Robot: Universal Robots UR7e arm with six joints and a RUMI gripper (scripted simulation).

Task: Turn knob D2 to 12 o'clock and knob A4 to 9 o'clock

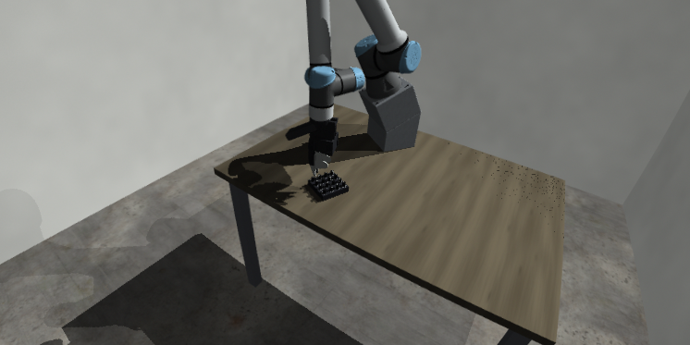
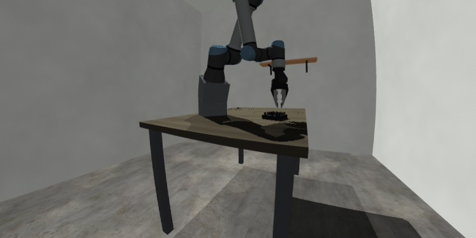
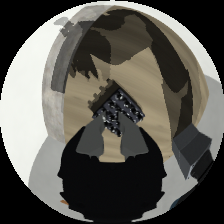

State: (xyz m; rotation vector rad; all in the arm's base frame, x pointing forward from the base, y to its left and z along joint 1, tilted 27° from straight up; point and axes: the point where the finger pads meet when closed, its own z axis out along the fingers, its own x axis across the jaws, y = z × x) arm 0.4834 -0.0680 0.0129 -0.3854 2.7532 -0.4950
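The black knob box (image 1: 334, 194) (image 2: 281, 118) (image 3: 120, 93) sits on the table with several rows of small upright knobs on top. My gripper (image 1: 315, 172) (image 2: 279, 106) (image 3: 112, 111) points straight down, with a narrow gap between its fingertips and nothing held. In the exterior view the fingertips are a little above the knob tops. In the top view they are over the box's far left part. In the wrist view the fingers cover part of the box. The knobs' pointers, the clock marks, the row letters and the socket are too small to read, so the settings of D2 and A4 cannot be told.
The wooden table (image 1: 434, 227) (image 2: 186, 129) carries the grey robot pedestal (image 1: 400, 125) (image 2: 213, 99) behind the box. The table's edge runs close to the box on the side away from the pedestal. An orange shelf (image 2: 303, 60) is on the far wall.
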